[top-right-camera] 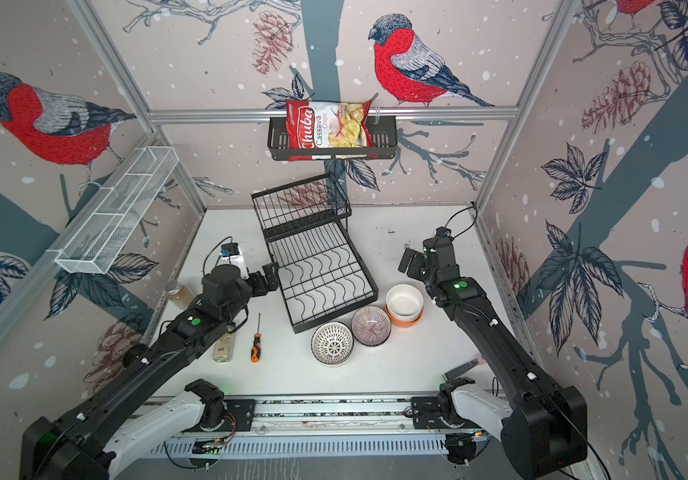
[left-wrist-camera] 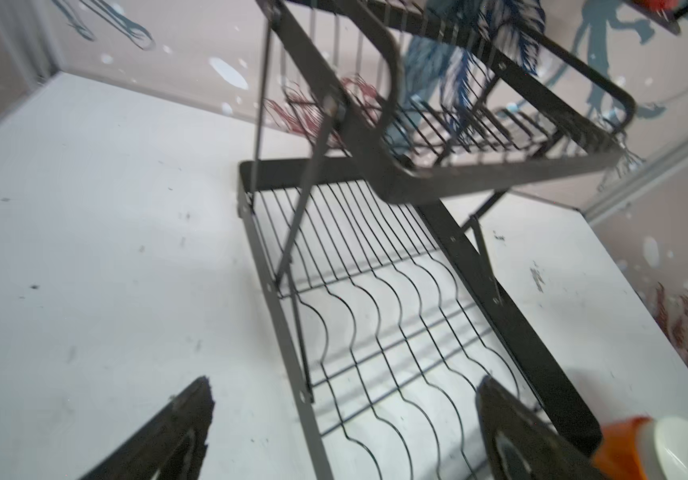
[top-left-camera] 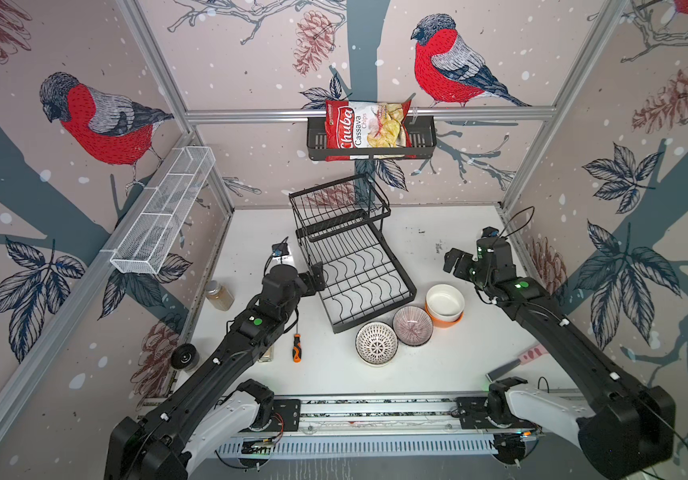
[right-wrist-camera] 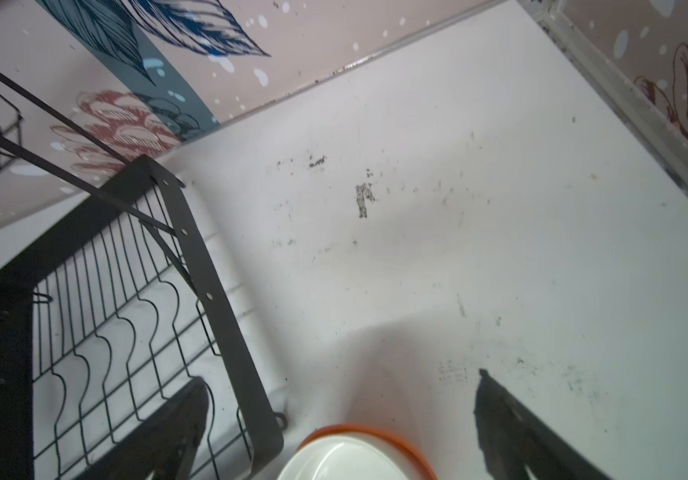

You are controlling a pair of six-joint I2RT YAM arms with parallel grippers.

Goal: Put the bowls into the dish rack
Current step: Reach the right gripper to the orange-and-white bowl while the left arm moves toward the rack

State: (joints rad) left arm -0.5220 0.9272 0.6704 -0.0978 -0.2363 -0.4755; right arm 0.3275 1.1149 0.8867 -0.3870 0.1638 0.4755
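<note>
Dish rack (top-left-camera: pixel 392 258) at centre of table (top-left-camera: pixel 438 365); four bowls (top-left-camera: pixel 412 326) grouped beside it. Left gripper (top-left-camera: pixel 316 277), right gripper (top-left-camera: pixel 452 261): jaws apart, flanking rack.

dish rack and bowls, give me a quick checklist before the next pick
1. Left gripper open, empty: ok.
2. Right gripper open, empty: ok.
3. Dish rack lower tray free of dishes: ok.
4. White bowl standing alone: not ok, nested in orange bowl.
5. Purple-striped bowl and black-and-white bowl upright: ok.
6. Gap between those two for a finger: cannot tell, rims look very close.
</note>
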